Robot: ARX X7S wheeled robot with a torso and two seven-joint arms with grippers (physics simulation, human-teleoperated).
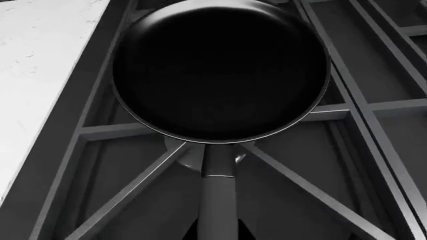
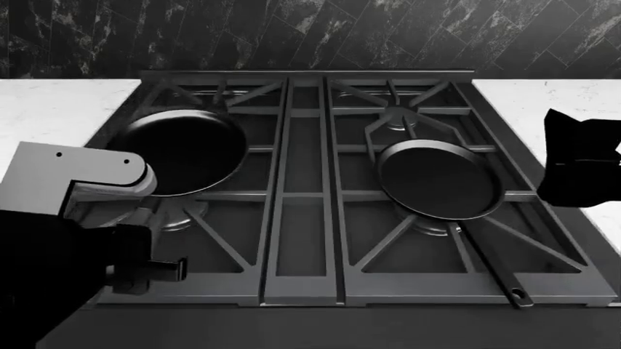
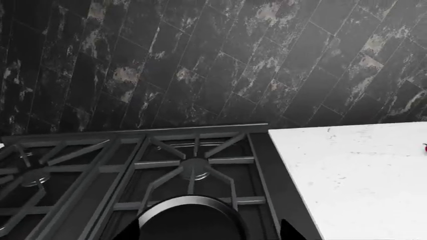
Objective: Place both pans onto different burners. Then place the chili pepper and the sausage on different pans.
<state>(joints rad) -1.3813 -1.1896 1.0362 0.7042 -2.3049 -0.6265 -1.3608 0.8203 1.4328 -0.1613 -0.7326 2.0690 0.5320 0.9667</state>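
Stove (image 2: 302, 240): 1 dark steel unit with black cast-iron grates, set between 2 pale stretches of surface (image 2: 49, 109). 4 burners can be counted in the head view, 1 under each grate quadrant, the far left one mostly hidden; the far right burner (image 2: 396, 116) stands bare.

Pans: 2, alike. The left pan (image 2: 185, 149) is held up by its handle above the left grates; the right pan (image 2: 441, 178) sits on the right grates, between the far and near right burners, its long handle (image 2: 490, 258) reaching to the stove's front edge. Neither is centred on a burner. Judged stiff, fairly heavy and smooth-walled; the handle is the natural hold, taken near the bowl to limit tipping. In the left wrist view the left pan's handle (image 1: 219, 200) runs straight toward the camera.

Left gripper (image 2: 145, 270): low at the stove's front left, in line with the left pan's handle; its fingers are clamped on that handle.

Right gripper (image 2: 582, 167): raised over the right surface; the state of its fingers cannot be told.

Chili pepper (image 3: 424, 147): 1 probable red speck at the edge of the right wrist view, on the right surface. Judged light, slightly slippery; pinch it across the middle.

Sausage: 0 visible.
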